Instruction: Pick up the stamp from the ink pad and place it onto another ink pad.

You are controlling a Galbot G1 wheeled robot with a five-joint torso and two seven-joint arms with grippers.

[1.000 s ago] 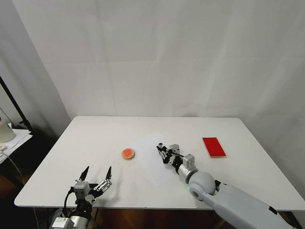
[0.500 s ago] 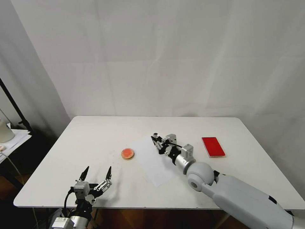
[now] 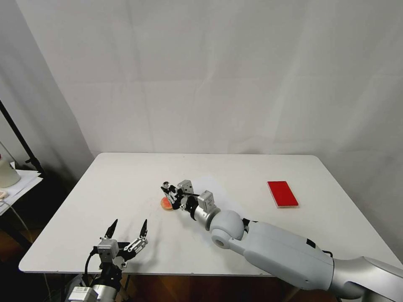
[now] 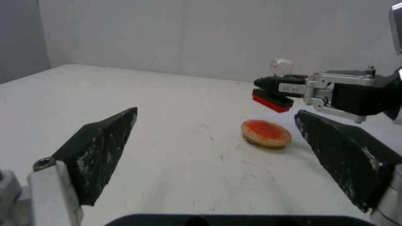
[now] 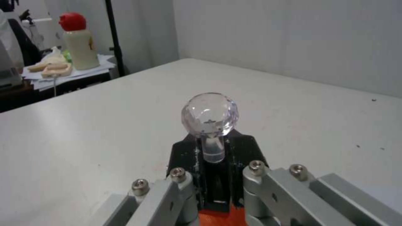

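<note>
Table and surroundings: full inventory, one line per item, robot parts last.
stamp: 1, black base with red underside, clear knob; held in the air above the round pad.
round ink pad: 1, orange-red centre, tan rim; mid-table, left of centre.
rectangular ink pad: 1, bright red; table's right side, bare.
table: 1, white.
bottle: 1, cream with red cap; on a side surface past the table's left edge.
black stand pole: 1, left of the table.
right hand: shut on the stamp, over the round pad.
left hand: open, parked at the table's near-left edge.
</note>
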